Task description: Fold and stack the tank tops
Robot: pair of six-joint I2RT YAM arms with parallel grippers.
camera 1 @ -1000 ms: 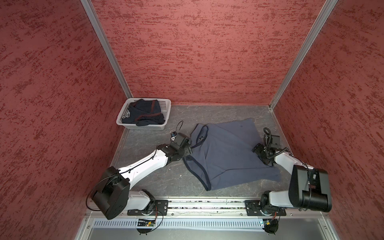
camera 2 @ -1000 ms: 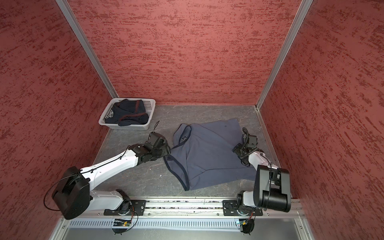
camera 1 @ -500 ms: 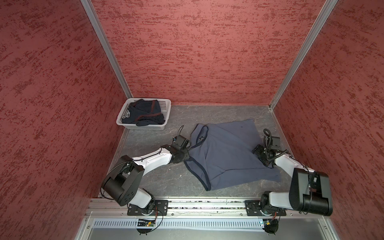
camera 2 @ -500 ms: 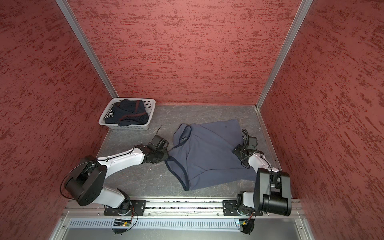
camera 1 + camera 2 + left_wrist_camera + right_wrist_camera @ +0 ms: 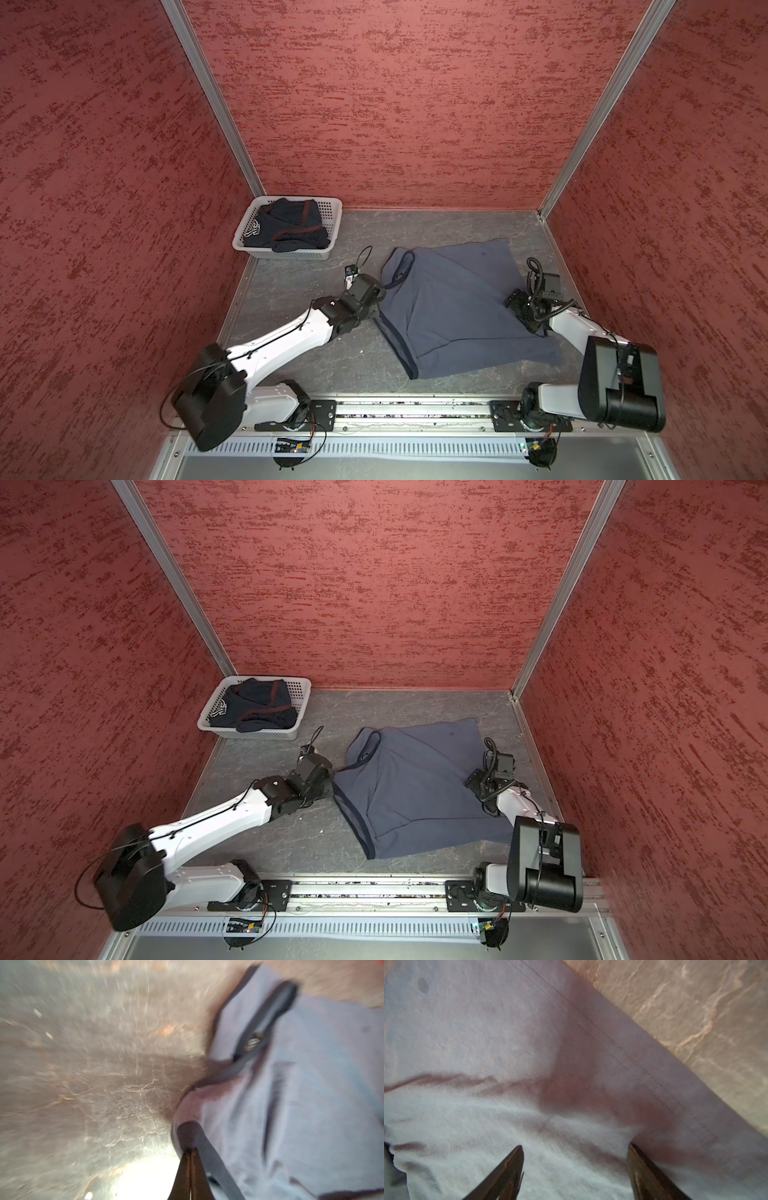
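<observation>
At desk (image 5: 311, 365) centre lies the slate-blue tank top (image 5: 457, 311). Left fingers (image 5: 186, 1172), wide a second ago, now pinch its 9 o'clock edge; right fingers (image 5: 506, 1169) stand wide at 3 o'clock. Not yet ready to fold.

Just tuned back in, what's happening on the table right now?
The slate-blue tank top lies spread on the table, not yet folded. The left gripper is shut on its navy-trimmed edge. The right gripper is open over the opposite, hemmed side, with nothing pinched. The dark navy tank top sits crumpled in the white basket at the back corner, with neither gripper near it.
</observation>
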